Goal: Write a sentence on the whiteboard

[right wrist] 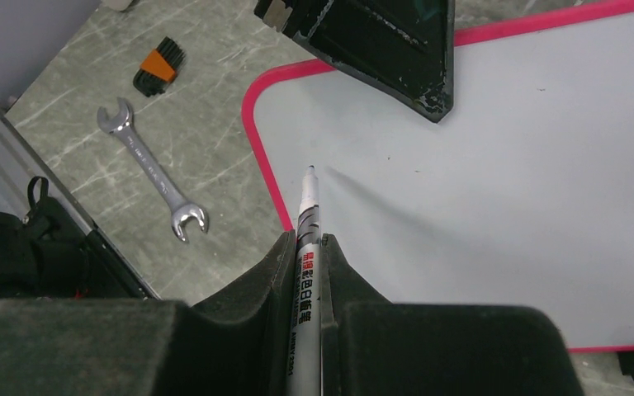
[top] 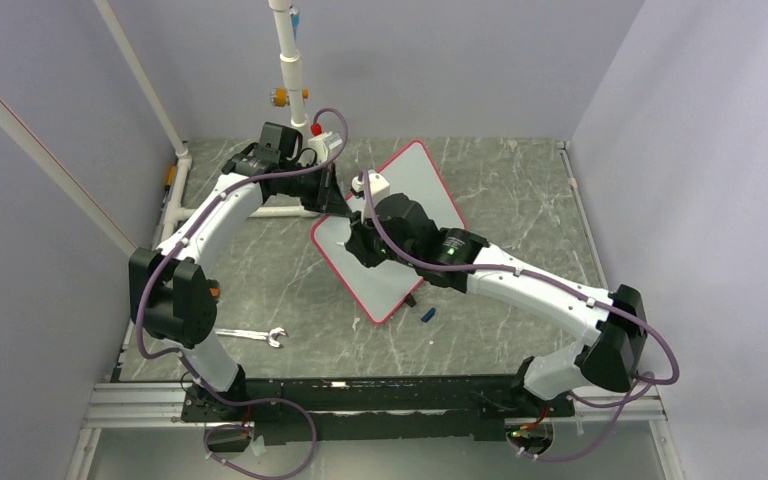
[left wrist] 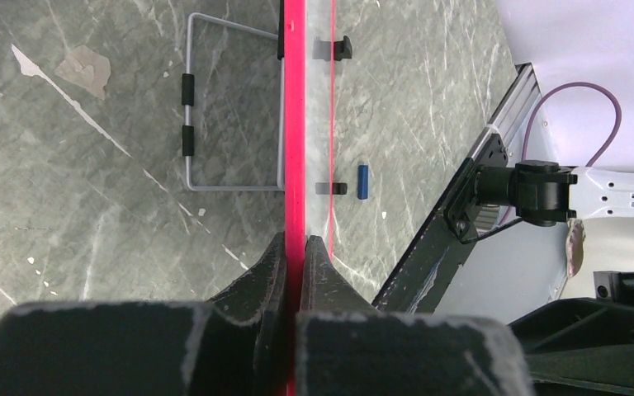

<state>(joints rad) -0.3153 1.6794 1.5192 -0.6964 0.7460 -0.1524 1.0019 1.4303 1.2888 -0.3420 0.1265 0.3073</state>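
Entry: left gripper [left wrist: 295, 243] clamps the whiteboard [right wrist: 503, 190] edge, right gripper [right wrist: 307, 241] grips the marker [right wrist: 308, 206]; I'd press lightly.

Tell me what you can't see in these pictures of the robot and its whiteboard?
- Right wrist view: the marker sits in the right claw; whether its tip touches the whiteboard is unclear.
- Top view: the right arm covers the whiteboard's middle and most of the marker.
- Left wrist view: the left claw grips the whiteboard edge-on, so its face is barely seen.
- Top view: the small blue thing is too small to name.
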